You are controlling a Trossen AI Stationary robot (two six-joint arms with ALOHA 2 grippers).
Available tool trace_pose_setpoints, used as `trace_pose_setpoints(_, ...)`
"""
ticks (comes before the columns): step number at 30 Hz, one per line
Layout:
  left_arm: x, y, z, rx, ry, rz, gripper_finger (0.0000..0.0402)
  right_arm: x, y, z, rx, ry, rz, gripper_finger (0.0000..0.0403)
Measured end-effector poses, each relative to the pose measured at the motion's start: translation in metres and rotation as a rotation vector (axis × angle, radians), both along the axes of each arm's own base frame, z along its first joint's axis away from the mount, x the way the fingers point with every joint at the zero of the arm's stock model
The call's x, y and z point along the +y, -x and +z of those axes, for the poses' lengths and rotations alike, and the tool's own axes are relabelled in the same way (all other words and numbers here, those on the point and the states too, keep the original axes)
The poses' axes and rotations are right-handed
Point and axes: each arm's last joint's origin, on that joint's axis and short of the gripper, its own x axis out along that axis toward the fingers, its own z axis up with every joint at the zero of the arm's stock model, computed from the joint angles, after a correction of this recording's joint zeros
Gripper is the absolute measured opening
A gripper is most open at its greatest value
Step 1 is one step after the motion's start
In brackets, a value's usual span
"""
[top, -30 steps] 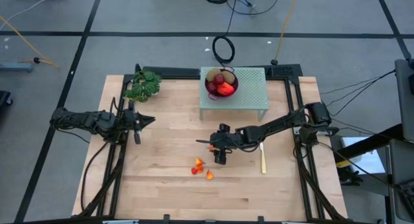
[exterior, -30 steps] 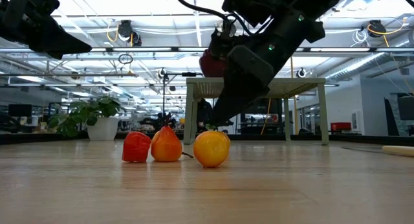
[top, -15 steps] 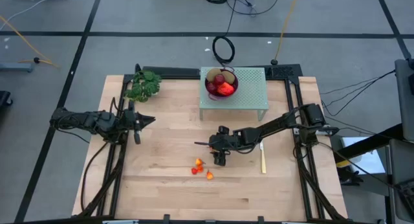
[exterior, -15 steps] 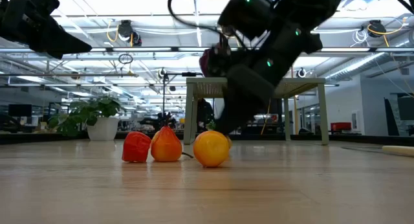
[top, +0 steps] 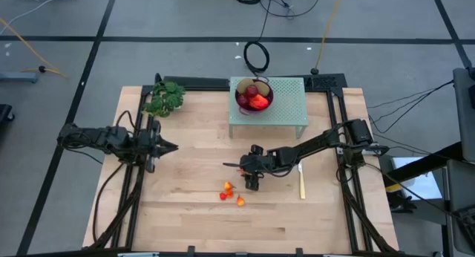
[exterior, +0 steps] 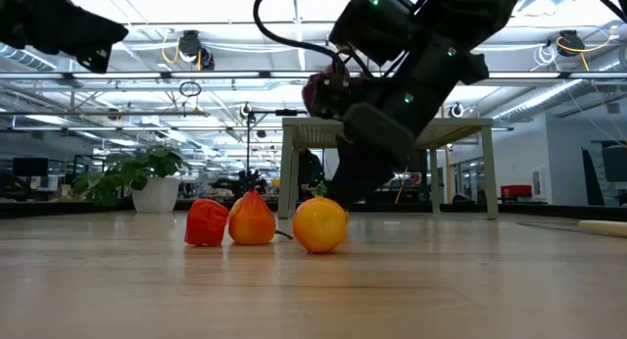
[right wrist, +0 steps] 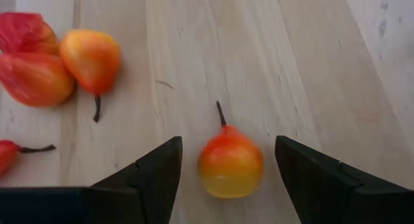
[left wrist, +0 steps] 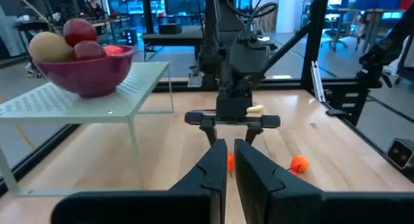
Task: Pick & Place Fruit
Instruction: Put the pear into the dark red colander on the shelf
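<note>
Orange and red, a tiny fruit [right wrist: 230, 164] with a thin stem was seen lying on the pale wooden surface [top: 185, 212], right between the spread fingers of the right hand [right wrist: 228, 175]. It was not yet touched. Three more small fruits [top: 231, 194] were grouped nearby on the wood. It looked smooth, round and light, so it could probably roll or slip away. It would best be taken at its fat middle, gently, not by the stem. A purple bowl [top: 254, 94] with bigger fruit was seen on a pale green holed stand [top: 289, 108]. The left hand [top: 165, 147] was held closed and empty, well apart at the surface's left side.
</note>
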Motion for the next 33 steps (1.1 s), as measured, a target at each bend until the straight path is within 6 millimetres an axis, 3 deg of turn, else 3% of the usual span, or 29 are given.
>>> trace_pose_setpoints(9, 0.0001, 0.0003, -0.0027, 0.027, -0.009, 0.0, 0.0033, -0.0004, 0.0015, -0.0013, 0.019, -0.01, -0.017, 0.0238)
trace_pose_setpoints(27, 0.0001, 0.0003, -0.0026, 0.026, -0.008, 0.0, 0.0033, -0.0003, 0.0011, -0.0009, 0.013, -0.019, -0.027, 0.0144)
trace_pose_setpoints(33, 0.0001, 0.0002, -0.0026, 0.027, -0.006, 0.0, 0.0033, -0.0003, 0.0013, 0.0011, 0.008, -0.025, -0.03, 0.0131)
